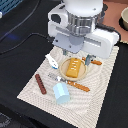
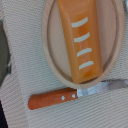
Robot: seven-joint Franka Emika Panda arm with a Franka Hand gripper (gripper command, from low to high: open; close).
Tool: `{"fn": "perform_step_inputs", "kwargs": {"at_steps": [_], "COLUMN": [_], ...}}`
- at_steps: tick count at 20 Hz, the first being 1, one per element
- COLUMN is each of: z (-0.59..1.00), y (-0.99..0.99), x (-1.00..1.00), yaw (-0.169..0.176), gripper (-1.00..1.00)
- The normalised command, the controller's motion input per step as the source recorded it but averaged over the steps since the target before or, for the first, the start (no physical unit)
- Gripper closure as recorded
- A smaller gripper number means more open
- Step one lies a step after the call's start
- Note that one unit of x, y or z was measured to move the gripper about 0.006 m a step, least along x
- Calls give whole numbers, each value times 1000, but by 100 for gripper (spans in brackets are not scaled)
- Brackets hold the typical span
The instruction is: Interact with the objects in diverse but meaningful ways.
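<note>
The exterior view shows the gripper, and the wrist view crops the wooden plate (image 2: 50,47).

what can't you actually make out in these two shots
- Gripper: wrist view shows no fingers.
- Knife blade tip: cut off by the wrist view's edge.
- Fork head: too blurred in the exterior view.
- White bone-shaped piece: small and blurred in the exterior view.
- Bowl: cut off by the exterior view's right edge.
</note>
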Motion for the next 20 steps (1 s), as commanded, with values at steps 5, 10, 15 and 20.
{"fn": "perform_step_inputs", "kwargs": {"at_steps": [5,10,15,20], "z": [30,0,0,10], "y": [-227,0,0,-54], "x": [-25,-198,-179,-247], "yaw": [33,309,319,285], "gripper": [-100,-100,-100,-100]}}
